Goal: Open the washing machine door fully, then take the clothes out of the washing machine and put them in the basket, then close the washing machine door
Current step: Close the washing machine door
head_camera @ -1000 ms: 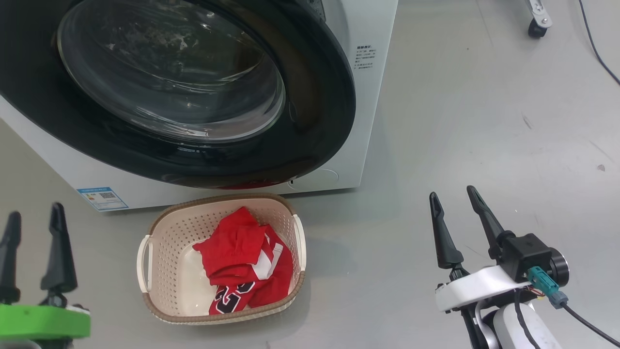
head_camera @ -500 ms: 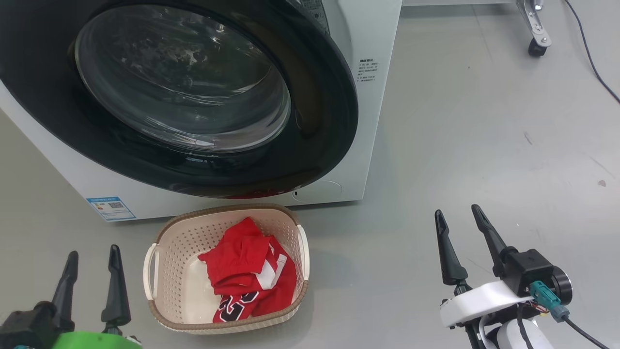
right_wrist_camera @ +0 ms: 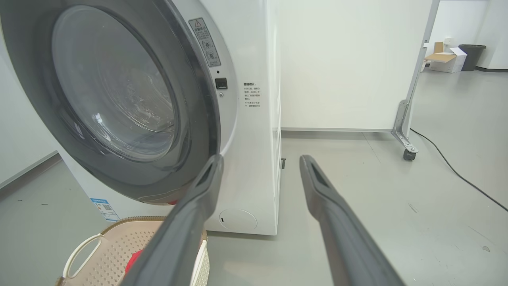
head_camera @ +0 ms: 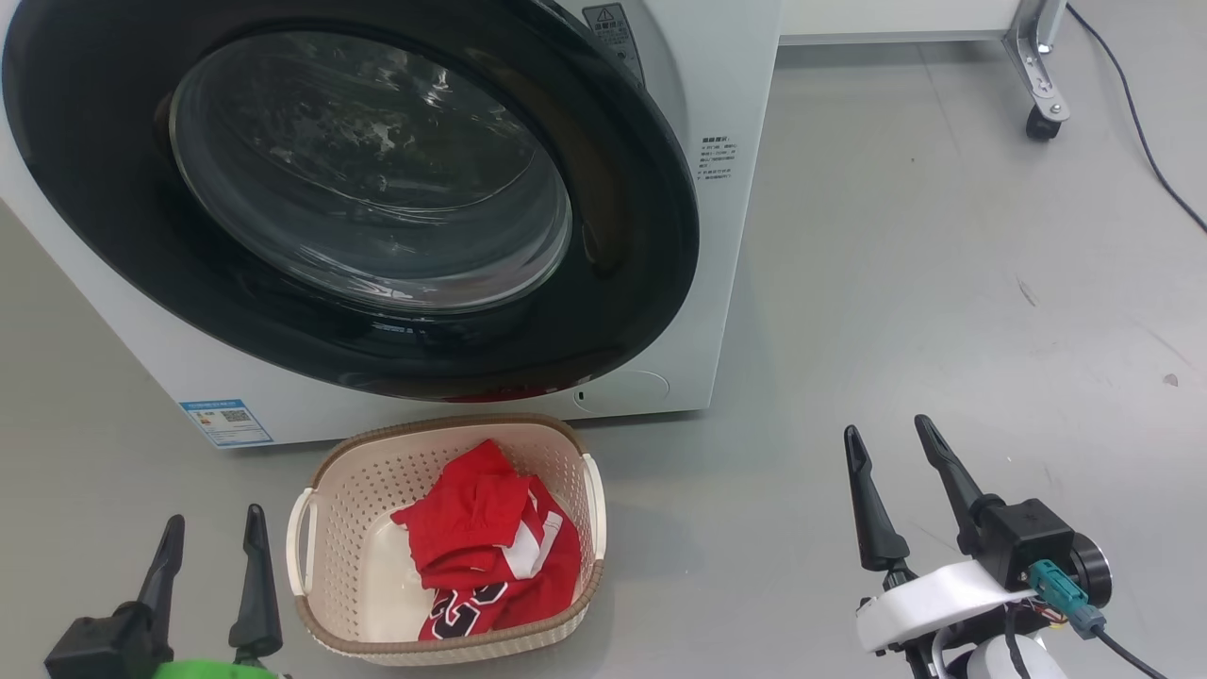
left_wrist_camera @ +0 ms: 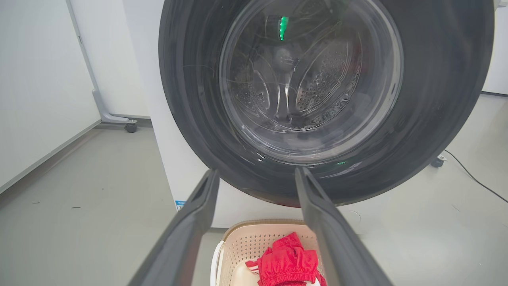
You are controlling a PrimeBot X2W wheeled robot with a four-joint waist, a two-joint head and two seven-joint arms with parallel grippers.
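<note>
- Clothes are heaped in the basket, set before the washing machine.
- Washing machine door is seen drawn across the drum.
- Left gripper and right gripper are held spread, empty.

Looks like a lab or test space, not anyone's laundry room. The washing machine just sits out on a bare grey floor, and behind it are plain white partition panels on metal feet with caster wheels. A black cable trails loose across the floor. A cardboard box and a black bin sit in the far corner.
</note>
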